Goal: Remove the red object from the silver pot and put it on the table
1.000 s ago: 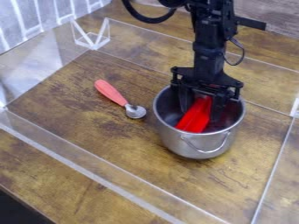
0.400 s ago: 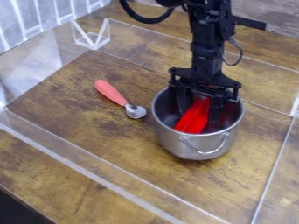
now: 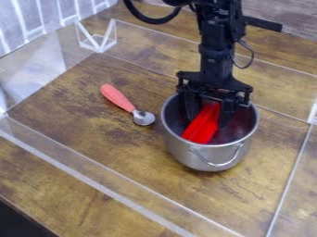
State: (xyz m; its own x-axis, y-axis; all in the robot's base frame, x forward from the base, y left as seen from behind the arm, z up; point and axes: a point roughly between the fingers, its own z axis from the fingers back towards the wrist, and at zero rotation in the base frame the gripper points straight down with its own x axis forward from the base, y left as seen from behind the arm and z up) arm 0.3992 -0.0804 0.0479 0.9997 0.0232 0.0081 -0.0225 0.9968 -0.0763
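Observation:
The silver pot stands right of centre on the dark wood table. Inside it the red object leans at a slant, its lower end near the pot's front rim. My black gripper reaches straight down into the pot from above, its fingers shut around the upper part of the red object. The block's top end is hidden behind the fingers.
A metal spoon with a salmon-red handle lies on the wood just left of the pot. Clear acrylic walls run round the table's edges, with a small clear bracket at the back left.
The gripper and the red object have shifted very slightly left inside the pot; the grip stays shut.

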